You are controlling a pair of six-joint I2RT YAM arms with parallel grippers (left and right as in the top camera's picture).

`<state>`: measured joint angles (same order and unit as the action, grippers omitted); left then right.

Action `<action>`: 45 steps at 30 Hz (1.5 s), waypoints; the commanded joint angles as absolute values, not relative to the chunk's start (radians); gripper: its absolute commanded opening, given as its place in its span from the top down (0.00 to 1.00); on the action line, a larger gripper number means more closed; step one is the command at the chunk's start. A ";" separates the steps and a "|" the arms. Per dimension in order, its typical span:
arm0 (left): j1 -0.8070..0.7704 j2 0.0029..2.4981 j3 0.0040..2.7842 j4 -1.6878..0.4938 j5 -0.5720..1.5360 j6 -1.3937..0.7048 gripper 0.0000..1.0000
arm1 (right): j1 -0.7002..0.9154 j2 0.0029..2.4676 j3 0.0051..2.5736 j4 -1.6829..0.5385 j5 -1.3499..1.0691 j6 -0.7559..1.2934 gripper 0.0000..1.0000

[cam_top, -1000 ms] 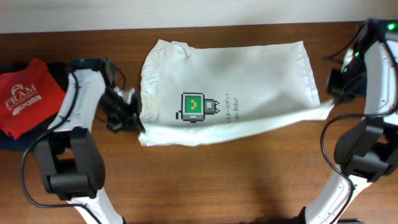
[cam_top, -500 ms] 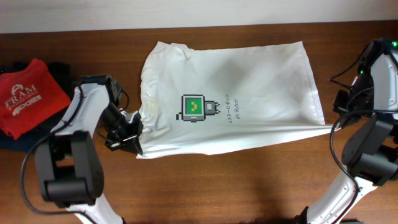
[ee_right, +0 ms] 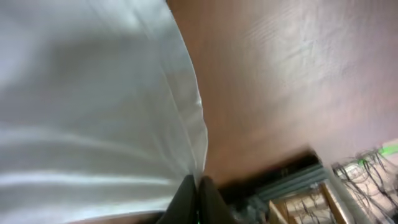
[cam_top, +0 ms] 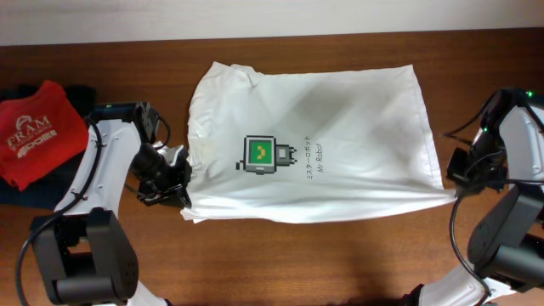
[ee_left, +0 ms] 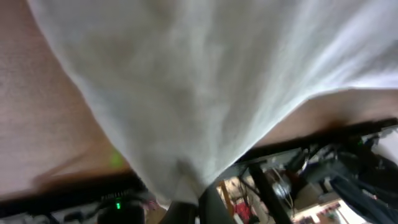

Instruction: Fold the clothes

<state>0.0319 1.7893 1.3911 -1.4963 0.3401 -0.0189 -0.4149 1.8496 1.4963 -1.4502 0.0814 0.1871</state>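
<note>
The white T-shirt (cam_top: 340, 127) with a small green and dark graphic lies spread across the middle of the wooden table. My left gripper (cam_top: 181, 197) is shut on its near-left corner. My right gripper (cam_top: 452, 194) is shut on its near-right corner. The near edge is stretched taut between them. In the left wrist view the white cloth (ee_left: 186, 93) fills about half the frame and runs into the jaws (ee_left: 186, 199). In the right wrist view the cloth edge (ee_right: 124, 112) ends pinched between the closed fingers (ee_right: 196, 190).
A red shirt with white "FRAM" lettering (cam_top: 38, 132) lies at the left edge on a dark folded garment (cam_top: 17, 191). Bare wooden table (cam_top: 340, 255) shows along the near side. The table's far edge meets a white wall.
Both grippers have drawn the shirt's near edge toward the front of the table. The right gripper moved down from the far right; the left one shifted forward. The shirt now lies flatter.
</note>
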 commanded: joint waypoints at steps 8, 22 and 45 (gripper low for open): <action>0.035 1.846 1.388 -0.992 0.337 -0.249 1.00 | -0.401 1.846 1.509 -1.067 -0.117 0.142 0.96; 0.032 1.982 1.388 -0.718 0.355 -0.266 1.00 | -0.313 1.995 1.507 -0.744 -0.121 0.086 0.96; -0.397 1.903 1.453 -0.850 0.131 -0.099 0.21 | -0.314 2.006 1.311 -0.739 -0.121 0.086 0.80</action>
<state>-0.3435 1.9259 1.4487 -0.8459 0.2470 -0.1219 -0.3195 2.0003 1.3197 -0.7418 -0.1188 0.0822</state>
